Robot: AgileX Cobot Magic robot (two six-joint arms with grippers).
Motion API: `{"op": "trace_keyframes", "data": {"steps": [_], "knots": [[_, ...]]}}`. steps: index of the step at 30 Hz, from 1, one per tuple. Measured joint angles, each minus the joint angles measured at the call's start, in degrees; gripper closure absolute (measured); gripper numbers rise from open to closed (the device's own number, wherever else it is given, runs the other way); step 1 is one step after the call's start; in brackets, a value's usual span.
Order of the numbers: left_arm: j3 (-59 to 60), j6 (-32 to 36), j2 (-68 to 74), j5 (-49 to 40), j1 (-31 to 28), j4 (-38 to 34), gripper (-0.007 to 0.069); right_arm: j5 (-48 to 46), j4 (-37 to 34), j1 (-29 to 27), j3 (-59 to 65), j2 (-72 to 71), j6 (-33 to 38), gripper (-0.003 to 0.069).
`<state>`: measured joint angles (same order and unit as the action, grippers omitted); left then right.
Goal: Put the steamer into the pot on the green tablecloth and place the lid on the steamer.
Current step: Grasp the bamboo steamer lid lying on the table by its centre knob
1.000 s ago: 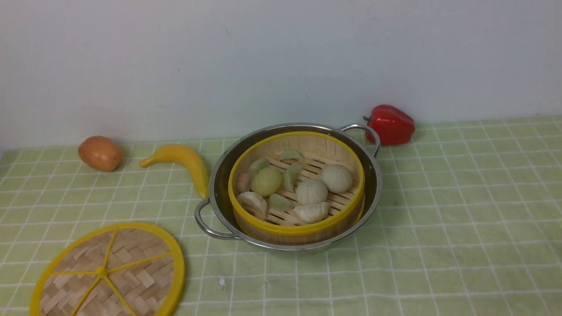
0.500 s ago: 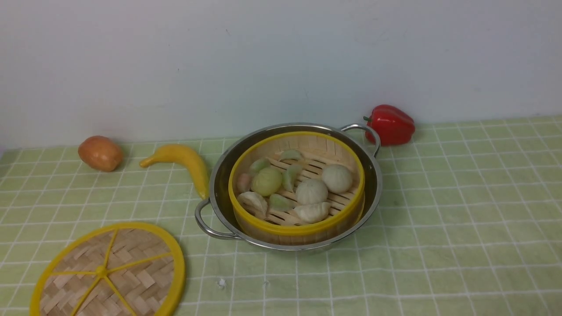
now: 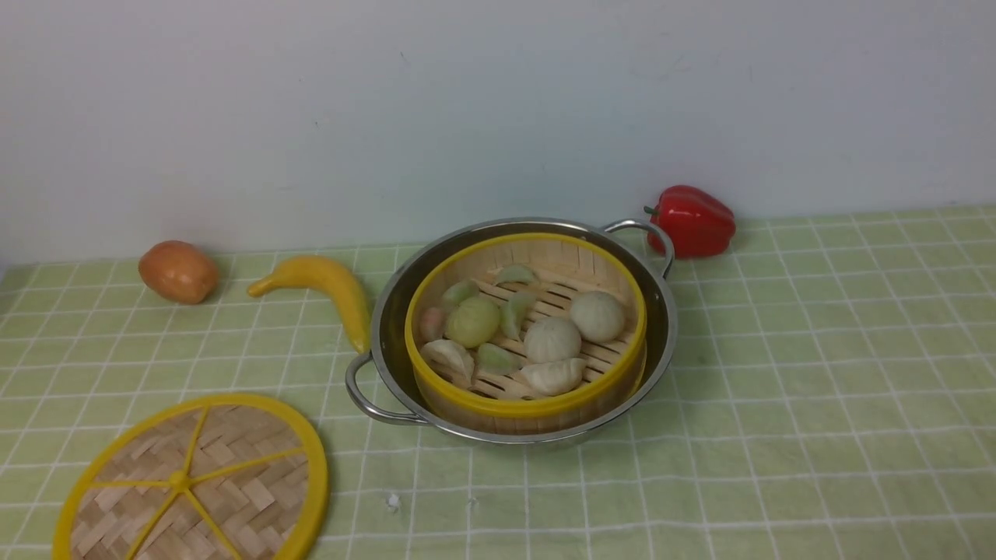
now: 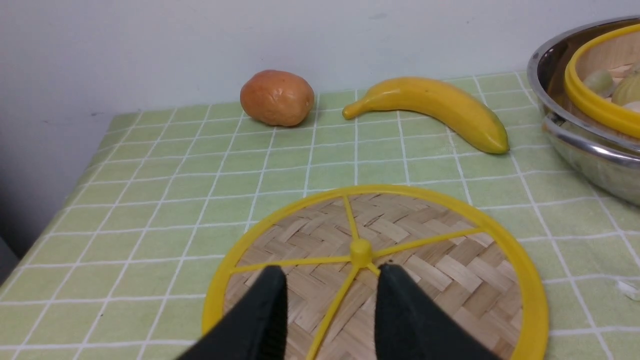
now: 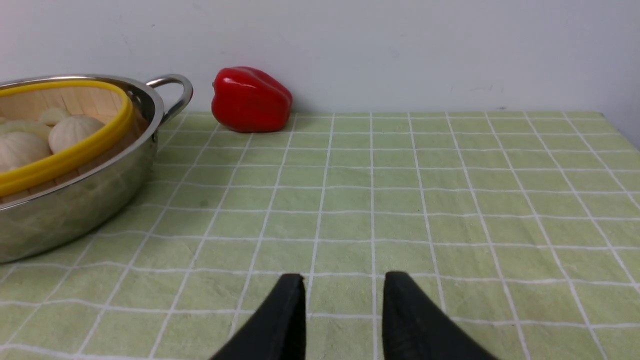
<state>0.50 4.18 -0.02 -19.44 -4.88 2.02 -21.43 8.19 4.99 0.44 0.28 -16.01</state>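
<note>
The steamer (image 3: 529, 406), a bamboo basket with yellow rims holding pale dumplings and buns, sits inside the shiny pot (image 3: 663, 311) at the middle of the green tablecloth (image 3: 817, 389). The lid (image 3: 233, 482), a flat woven disc with yellow spokes, lies on the cloth at the front left. Neither arm shows in the front view. In the left wrist view my left gripper (image 4: 332, 270) hovers open over the lid (image 4: 425, 260), just short of its hub, one spoke showing between the fingers. My right gripper (image 5: 345, 277) is open above bare cloth, right of the pot (image 5: 75, 210).
A yellow banana (image 3: 327, 284) lies just left of the pot, almost touching its rim. A brown potato (image 3: 177, 271) sits further left by the wall. A red pepper (image 3: 692, 220) stands behind the pot's far handle (image 3: 646, 229). The cloth's left edge (image 4: 75, 185) drops off near the lid.
</note>
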Motion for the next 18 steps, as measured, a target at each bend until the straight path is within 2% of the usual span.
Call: {"op": "trace_keyframes", "data": {"steps": [6, 11, 13, 16, 18], "knots": [[0.0, -0.2, 0.0, 0.2, 0.0, -0.4, 0.0382, 0.0, 0.0, 0.0, 0.0, 0.0, 0.0, 0.0416], [0.0, -5.1, 0.0, 6.2, 0.0, -11.2, 0.0382, 0.0, 0.0, 0.0, 0.0, 0.0, 0.0, 0.0416], [0.0, -8.2, 0.0, 11.6, 0.0, -20.5, 0.0382, 0.0, 0.0, 0.0, 0.0, 0.0, 0.0, 0.0416], [0.0, -9.0, 0.0, 16.4, 0.0, -26.1, 0.0382, 0.0, 0.0, 0.0, 0.0, 0.0, 0.0, 0.0416], [0.0, -9.2, 0.0, 19.4, 0.0, -27.4, 0.0382, 0.0, 0.0, 0.0, 0.0, 0.0, 0.0, 0.0416]]}}
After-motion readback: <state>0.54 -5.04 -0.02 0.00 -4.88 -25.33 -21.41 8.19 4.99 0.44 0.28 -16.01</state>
